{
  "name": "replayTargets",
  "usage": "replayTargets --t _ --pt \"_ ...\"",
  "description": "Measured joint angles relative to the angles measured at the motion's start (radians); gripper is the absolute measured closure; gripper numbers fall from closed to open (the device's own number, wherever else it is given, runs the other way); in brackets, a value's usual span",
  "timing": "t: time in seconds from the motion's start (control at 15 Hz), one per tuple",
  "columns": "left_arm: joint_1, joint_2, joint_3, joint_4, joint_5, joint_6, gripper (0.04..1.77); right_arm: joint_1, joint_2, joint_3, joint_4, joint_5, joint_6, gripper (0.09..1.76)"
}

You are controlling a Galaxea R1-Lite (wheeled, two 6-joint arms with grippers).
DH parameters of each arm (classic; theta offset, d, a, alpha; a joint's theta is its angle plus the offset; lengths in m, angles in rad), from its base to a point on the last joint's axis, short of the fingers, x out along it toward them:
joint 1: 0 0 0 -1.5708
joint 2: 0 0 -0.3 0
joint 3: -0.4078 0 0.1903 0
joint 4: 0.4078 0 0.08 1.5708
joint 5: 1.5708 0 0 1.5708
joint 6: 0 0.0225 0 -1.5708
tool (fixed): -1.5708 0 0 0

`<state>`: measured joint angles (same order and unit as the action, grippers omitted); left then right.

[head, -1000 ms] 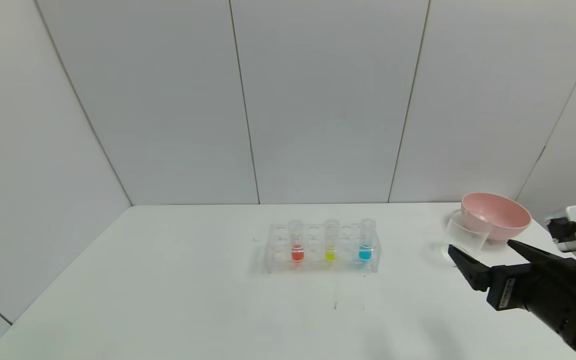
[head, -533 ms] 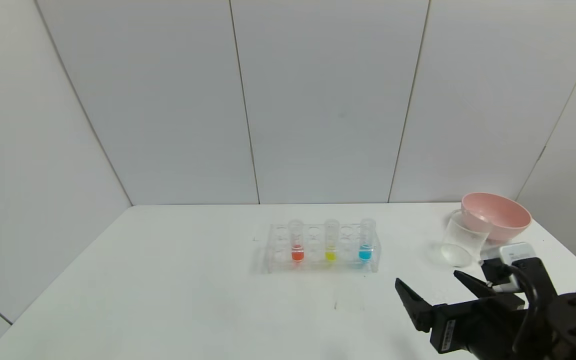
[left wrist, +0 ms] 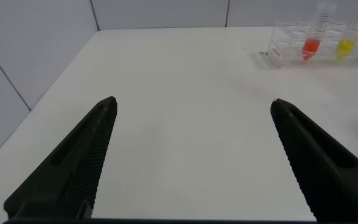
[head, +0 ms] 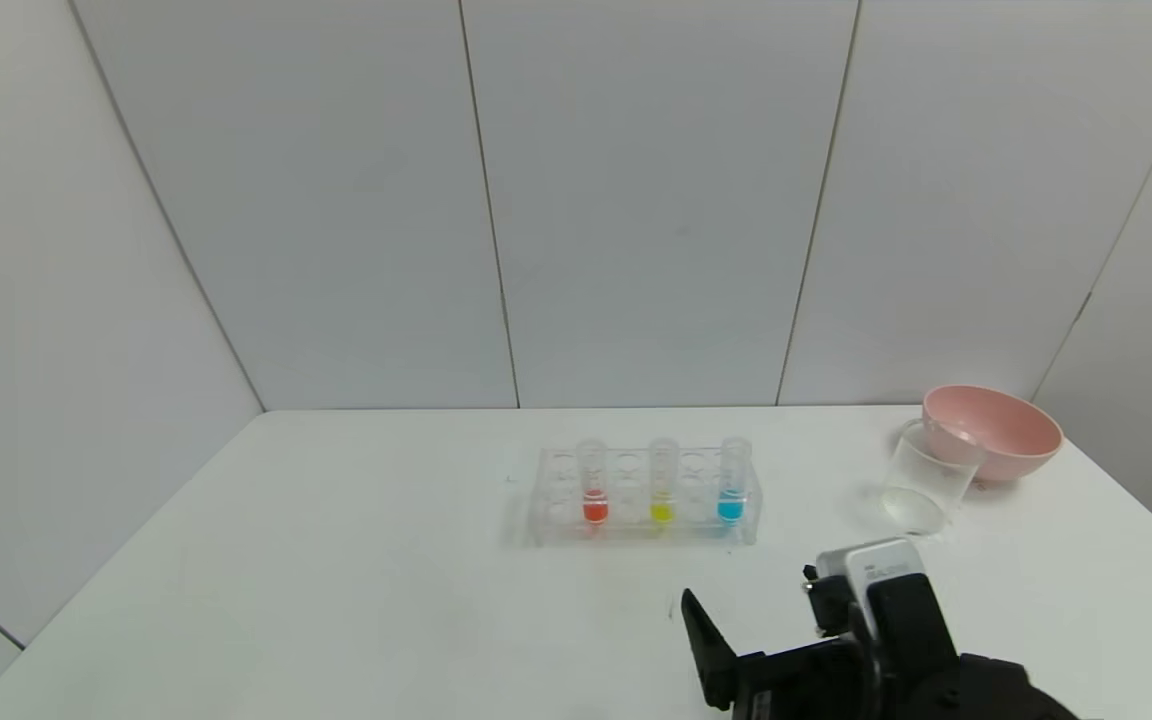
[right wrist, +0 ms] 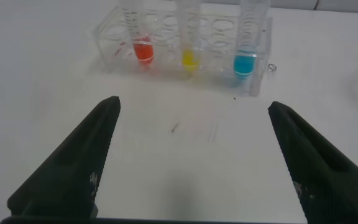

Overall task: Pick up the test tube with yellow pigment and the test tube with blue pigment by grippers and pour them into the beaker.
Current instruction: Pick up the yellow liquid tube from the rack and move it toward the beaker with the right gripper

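Head view is showing the right gripper (head: 736,650) hovering low over the table (head: 336,600), its fingers (head: 701,625) spread wide and grasping nothing. Ahead of those fingers the rack (head: 644,497) is standing with three tubes upright in it: the red tube (head: 593,482), the yellow tube (head: 662,481) and the blue tube (head: 732,481), side by side with empty holes between them. In the right wrist view the yellow tube (right wrist: 188,37) is sitting in front of the gap between the fingers (right wrist: 73,168), with the blue tube (right wrist: 248,40) nearer the other finger. The beaker (head: 926,483) is standing off to the right of the gripper, touching the pink bowl (head: 991,432). The left gripper (left wrist: 191,162) is hanging open over bare table, well apart from the rack (left wrist: 284,46).
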<state>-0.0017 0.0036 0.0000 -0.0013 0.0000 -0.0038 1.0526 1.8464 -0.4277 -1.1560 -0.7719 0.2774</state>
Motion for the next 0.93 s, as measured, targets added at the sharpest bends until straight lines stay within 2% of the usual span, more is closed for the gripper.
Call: replayTargets --t 0.27,0.73,0.93 --pt "0.0 0.0 0.0 0.0 0.0 0.0 0.05 0.014 0.086 -0.105 0.023 -0.01 -0.005 0.14" --pt "0.0 0.0 0.0 0.0 0.0 0.0 0.05 -0.01 0.182 -0.327 0.166 -0.064 -0.003 0.14" --pt "0.0 0.0 0.0 0.0 0.0 0.0 0.05 -0.03 0.219 -0.392 0.186 -0.074 -0.003 0.14"
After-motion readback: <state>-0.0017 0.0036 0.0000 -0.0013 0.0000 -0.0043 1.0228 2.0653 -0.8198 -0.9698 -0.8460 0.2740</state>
